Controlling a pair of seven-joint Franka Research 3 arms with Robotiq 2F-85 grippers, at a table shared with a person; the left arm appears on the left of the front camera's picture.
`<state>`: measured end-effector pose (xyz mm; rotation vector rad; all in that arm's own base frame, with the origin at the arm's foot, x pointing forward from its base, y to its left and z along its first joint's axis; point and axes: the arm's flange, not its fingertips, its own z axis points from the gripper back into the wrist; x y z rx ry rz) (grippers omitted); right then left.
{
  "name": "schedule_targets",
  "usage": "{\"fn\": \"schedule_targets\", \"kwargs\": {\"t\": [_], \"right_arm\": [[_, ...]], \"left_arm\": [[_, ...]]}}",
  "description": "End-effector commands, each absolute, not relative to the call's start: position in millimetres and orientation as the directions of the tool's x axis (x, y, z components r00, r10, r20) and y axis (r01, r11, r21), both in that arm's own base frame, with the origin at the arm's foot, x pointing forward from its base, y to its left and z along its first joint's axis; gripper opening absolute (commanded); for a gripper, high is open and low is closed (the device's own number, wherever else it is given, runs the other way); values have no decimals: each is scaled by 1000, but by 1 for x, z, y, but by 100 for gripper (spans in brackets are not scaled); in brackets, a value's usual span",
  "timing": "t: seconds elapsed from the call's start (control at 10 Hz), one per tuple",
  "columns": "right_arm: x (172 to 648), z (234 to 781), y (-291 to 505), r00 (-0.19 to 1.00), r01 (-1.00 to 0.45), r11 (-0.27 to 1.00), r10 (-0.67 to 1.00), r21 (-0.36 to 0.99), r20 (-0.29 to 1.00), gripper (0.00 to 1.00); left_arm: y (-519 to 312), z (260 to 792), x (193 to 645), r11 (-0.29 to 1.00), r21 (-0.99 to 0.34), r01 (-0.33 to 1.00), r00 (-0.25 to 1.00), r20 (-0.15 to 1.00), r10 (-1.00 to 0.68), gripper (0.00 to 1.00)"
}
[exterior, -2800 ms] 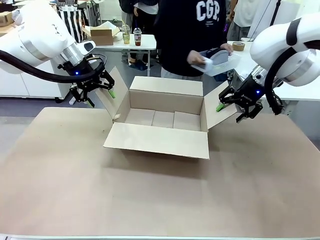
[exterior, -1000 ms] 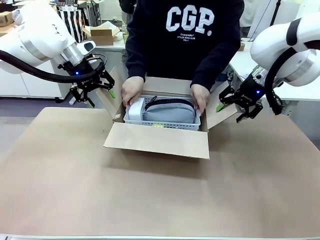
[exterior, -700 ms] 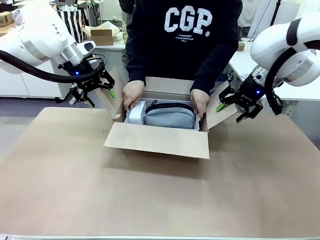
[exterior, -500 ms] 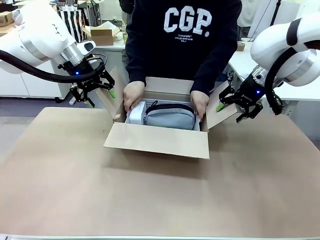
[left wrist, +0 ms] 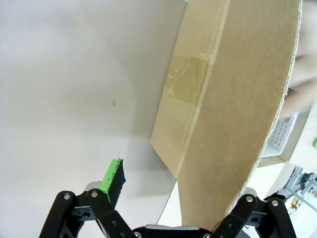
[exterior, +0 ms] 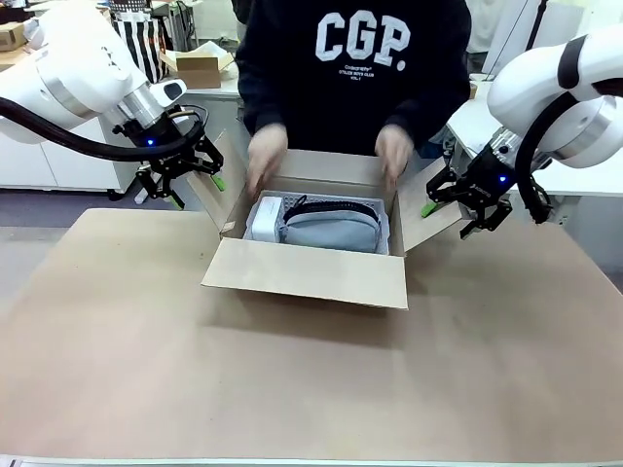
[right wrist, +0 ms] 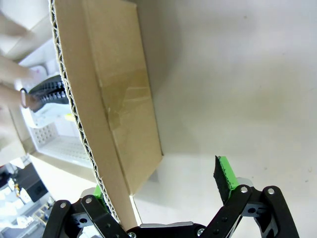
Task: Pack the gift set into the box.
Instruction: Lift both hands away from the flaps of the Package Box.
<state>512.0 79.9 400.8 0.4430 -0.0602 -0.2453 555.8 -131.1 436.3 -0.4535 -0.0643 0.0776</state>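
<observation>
Over on your left side, the left gripper (exterior: pixel 180 180) sits at the outward-tilted left flap (exterior: pixel 220 183) of the large brown corrugated cardboard box (exterior: pixel 311 272), and in the left wrist view you can see its jaws spread wide with the flap's edge (left wrist: pixel 233 124) standing between them. One green pad (left wrist: pixel 112 177) is clearly off the cardboard with bare table showing in between, so it's straddling the flap, not clamping it. The far finger is hidden behind the flap. Move toward the middle and the box is open on the brown-covered table (exterior: pixel 292 389), near flap folded down toward you. Inside sits the gift set: a white perforated plastic basket (exterior: pixel 265 216) holding a grey zippered fabric pouch (exterior: pixel 329 230) with a dark top, resting low in the box cavity. The person's two hands (exterior: pixel 265 156) hover just above the far edge of the box, blurry and off the basket. On your right, the right gripper (exterior: pixel 465 206) is at the right flap (exterior: pixel 428 209), same deal: the right wrist view shows the corrugated edge (right wrist: pixel 74 99) running up between spread fingers, with one green pad (right wrist: pixel 225 176) standing well clear on the outer side. The other pad is mostly hidden behind the cardboard, so you can't tell whether it touches.
</observation>
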Motion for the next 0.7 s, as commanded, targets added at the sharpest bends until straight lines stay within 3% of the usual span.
{"fn": "schedule_targets", "kwargs": {"t": [0.0, 0.6], "right_arm": [[513, 401, 80, 966, 239, 881, -260, 409, -5, 100], [513, 401, 80, 966, 239, 881, -260, 409, -5, 100]], "left_arm": [[-131, 438, 557, 904, -421, -72, 994, 46, 100, 100], [-131, 438, 557, 904, -421, -72, 994, 46, 100, 100]]}}
